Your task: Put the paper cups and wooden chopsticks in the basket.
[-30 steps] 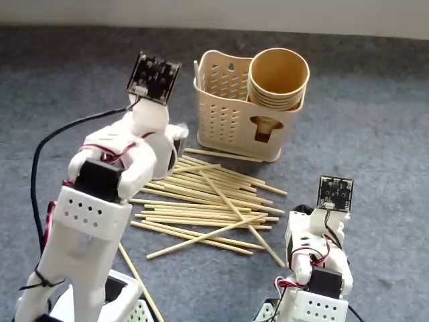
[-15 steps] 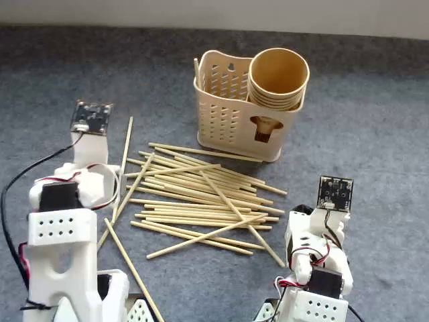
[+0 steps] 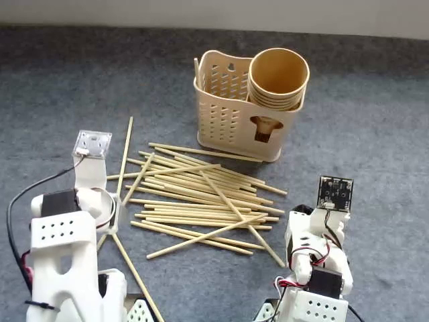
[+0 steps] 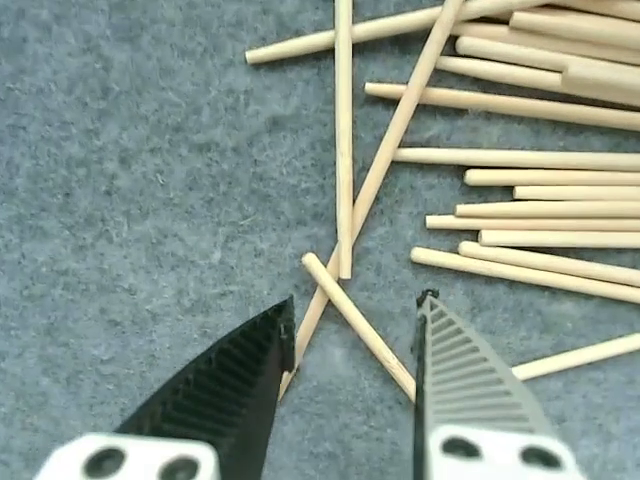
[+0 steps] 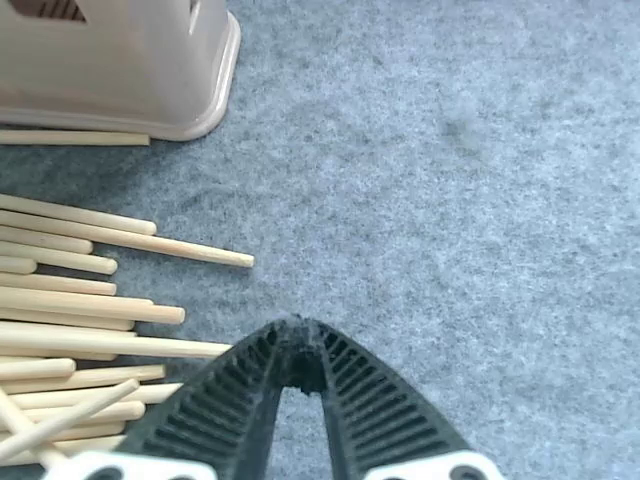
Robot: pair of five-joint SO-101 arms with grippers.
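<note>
The cream perforated basket (image 3: pixel 231 111) stands at the back of the grey carpet and holds a stack of paper cups (image 3: pixel 278 77) and one upright chopstick (image 3: pixel 196 69). Many wooden chopsticks (image 3: pixel 201 198) lie in a loose pile in front of it. The left arm (image 3: pixel 64 231) is at the pile's near left edge. My left gripper (image 4: pixel 358 298) is open, low over the carpet, with a loose chopstick (image 4: pixel 356 323) lying between its fingers. My right gripper (image 5: pixel 296 326) is shut on nothing, hovering over bare carpet beside the chopstick ends (image 5: pixel 215 256). The right arm (image 3: pixel 320 241) sits near right of the pile.
A few stray chopsticks (image 3: pixel 123 161) cross each other on the pile's left side, and one (image 3: pixel 137 275) runs toward the front edge. The basket's foot (image 5: pixel 150 110) is ahead of the right gripper. Bare carpet (image 3: pixel 375 147) spreads to the right of the basket.
The left arm has pulled back from beside the basket to the near left and lowered over the stray chopsticks. The right arm has not moved.
</note>
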